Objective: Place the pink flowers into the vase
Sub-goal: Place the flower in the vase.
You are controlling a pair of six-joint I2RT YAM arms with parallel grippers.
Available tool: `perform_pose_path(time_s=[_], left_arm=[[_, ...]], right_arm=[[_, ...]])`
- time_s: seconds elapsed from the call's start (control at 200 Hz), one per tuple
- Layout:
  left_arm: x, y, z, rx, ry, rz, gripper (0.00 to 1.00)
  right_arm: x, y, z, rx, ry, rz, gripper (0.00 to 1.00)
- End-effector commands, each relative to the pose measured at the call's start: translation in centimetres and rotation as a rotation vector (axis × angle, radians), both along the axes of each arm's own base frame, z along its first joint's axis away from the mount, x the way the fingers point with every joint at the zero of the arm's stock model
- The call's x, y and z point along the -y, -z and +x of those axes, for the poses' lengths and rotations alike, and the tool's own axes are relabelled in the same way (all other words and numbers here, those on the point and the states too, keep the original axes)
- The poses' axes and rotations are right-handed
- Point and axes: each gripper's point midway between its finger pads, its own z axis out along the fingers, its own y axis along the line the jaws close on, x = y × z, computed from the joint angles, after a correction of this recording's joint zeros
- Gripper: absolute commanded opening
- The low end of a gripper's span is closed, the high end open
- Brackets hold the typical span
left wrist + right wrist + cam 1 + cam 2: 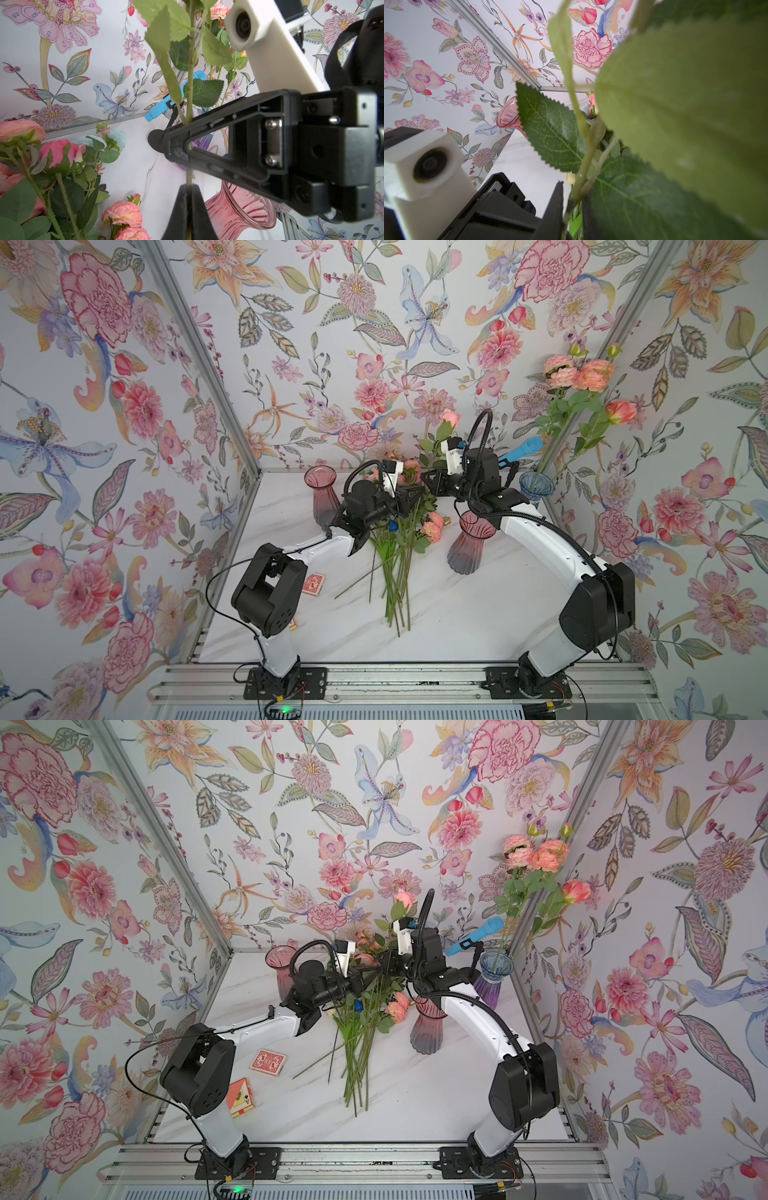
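- Three vases: far pink vase (319,497), near pink vase (468,547), blue vase (536,488);
- left gripper (188,188) clamped on rose stem (190,47); right gripper (572,194) brackets it, grip unclear;
- two packs, unseen from either wrist: card pack (268,1061), second card pack (242,1096).

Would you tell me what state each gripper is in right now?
Left gripper: closed on the pink rose's stem.
Right gripper: closing on the same stem.

Overhead stereo pair, two close wrist views
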Motion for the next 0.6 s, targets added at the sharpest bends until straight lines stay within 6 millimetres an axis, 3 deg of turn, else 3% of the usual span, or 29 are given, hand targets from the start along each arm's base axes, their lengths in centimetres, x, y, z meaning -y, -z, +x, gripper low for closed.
perform_pose_path(time_s=[0.0, 0.085, 0.215, 0.285, 0.445, 0.595], left_arm=[[0.1, -2.8, -1.0, 0.054, 0.015, -0.04, 0.0], [0.2, -2.2, -1.1, 0.05, 0.014, -0.02, 0.0], [0.0, -1.4, -1.1, 0.053, 0.005, 0.023, 0.14], [-0.2, -1.1, -1.1, 0.061, -0.006, 0.053, 0.3], [-0.7, -0.3, -1.2, 0.075, -0.027, 0.132, 0.57], [-1.3, 0.6, -1.2, 0.087, -0.047, 0.21, 0.86]], right_arm=[[-0.5, -2.0, 0.2, 0.052, -0.004, 0.019, 0.08], [-0.4, -2.1, 0.3, 0.059, 0.003, 0.016, 0.04], [0.0, -2.8, 0.5, 0.084, 0.024, 0.006, 0.0], [0.4, -3.3, 0.7, 0.104, 0.039, -0.001, 0.0], [2.5, -5.1, 1.8, 0.148, 0.094, -0.003, 0.0], [5.0, -8.8, 2.4, 0.245, 0.138, -0.009, 0.0]])
